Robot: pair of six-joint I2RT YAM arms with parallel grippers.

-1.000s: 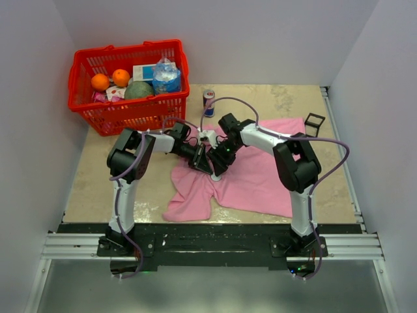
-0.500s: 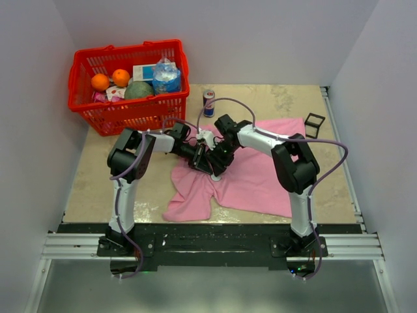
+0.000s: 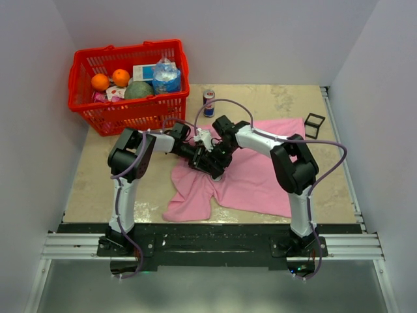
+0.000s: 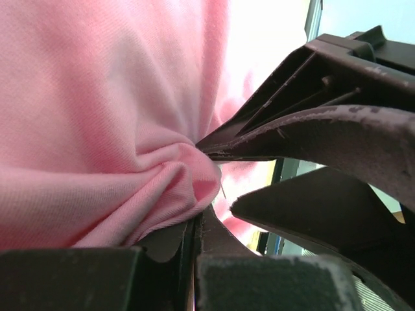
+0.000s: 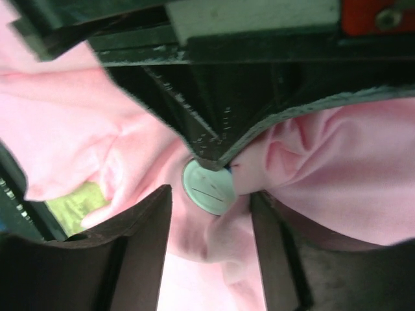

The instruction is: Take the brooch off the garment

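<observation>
On the near half of the table (image 3: 98, 189) lies the garment (image 3: 260, 182). At its left part the left gripper (image 4: 194, 227) is clamped on a bunched fold right beside the brooch (image 5: 207, 186). From the far side the right gripper (image 5: 209, 192) stands open, the brooch between its fingers (image 5: 139, 246), neither touching it. Closing off-centre could catch cloth too, or slip off the rim.

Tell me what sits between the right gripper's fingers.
The brooch, on a bunched fold of the garment, lies between the fingers; the right wrist view shows it.
</observation>
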